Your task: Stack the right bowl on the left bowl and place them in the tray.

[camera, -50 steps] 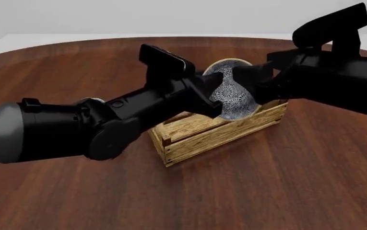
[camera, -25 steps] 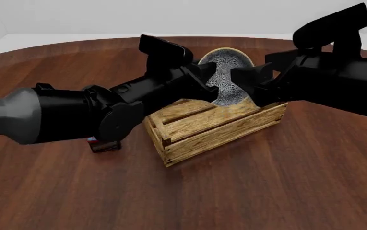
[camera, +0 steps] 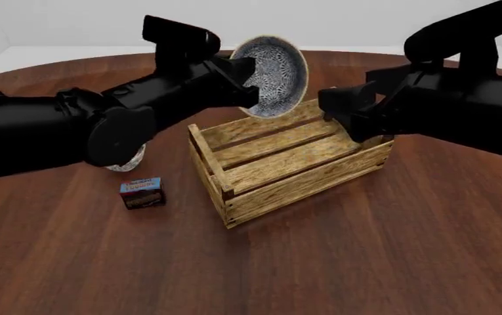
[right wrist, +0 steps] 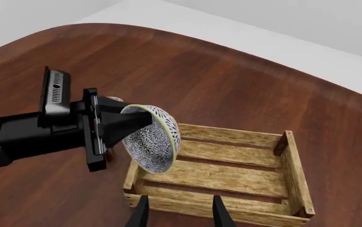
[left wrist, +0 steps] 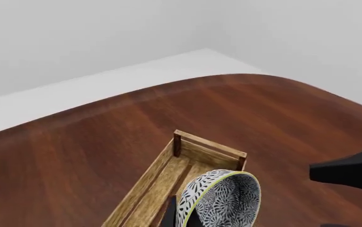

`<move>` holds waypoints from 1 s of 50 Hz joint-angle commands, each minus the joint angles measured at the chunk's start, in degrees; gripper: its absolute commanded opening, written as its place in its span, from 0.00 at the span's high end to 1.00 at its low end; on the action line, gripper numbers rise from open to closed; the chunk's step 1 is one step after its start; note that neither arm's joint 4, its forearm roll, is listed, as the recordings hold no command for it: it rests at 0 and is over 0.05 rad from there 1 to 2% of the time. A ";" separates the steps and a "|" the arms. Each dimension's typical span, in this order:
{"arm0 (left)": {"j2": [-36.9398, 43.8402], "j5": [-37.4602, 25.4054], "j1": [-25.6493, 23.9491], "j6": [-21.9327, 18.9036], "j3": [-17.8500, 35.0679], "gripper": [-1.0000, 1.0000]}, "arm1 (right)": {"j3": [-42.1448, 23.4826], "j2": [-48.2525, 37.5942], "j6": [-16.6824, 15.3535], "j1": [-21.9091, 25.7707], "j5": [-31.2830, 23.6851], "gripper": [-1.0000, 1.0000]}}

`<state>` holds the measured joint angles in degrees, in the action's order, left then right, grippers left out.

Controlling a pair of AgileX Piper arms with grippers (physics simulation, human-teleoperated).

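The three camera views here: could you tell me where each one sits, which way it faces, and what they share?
Front view: fixed above and behind the arms, looking forward and down at the tray; both arms show.
Left wrist view: behind the left gripper, looking along it at the held bowl over the tray.
Right wrist view: behind the right gripper, looking down into the tray; the left arm crosses it.
All three share the tray and bowl.

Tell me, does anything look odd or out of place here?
Yes. The left gripper holds one bowl on edge above the tray, not level. The other bowl sits on the table, unstacked, half hidden by that arm.
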<state>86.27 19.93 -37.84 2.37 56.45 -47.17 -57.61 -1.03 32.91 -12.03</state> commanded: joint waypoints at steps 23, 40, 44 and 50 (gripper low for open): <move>-10.94 -12.71 13.95 -5.93 -0.50 1.00 | -1.19 -1.03 -0.61 -1.91 -2.47 0.00; -10.08 -19.35 18.38 -3.40 2.42 1.00 | -1.27 -1.74 -0.35 -1.81 -2.26 0.00; -10.52 -20.06 20.52 -1.45 2.77 1.00 | -1.28 -1.94 -0.13 -1.58 -2.19 0.00; -11.34 -22.06 21.53 -0.60 3.46 1.00 | -1.26 -2.03 -0.07 -1.48 -2.17 0.00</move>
<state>80.50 1.40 -19.50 -0.44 60.24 -47.29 -60.18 -0.31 32.84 -10.93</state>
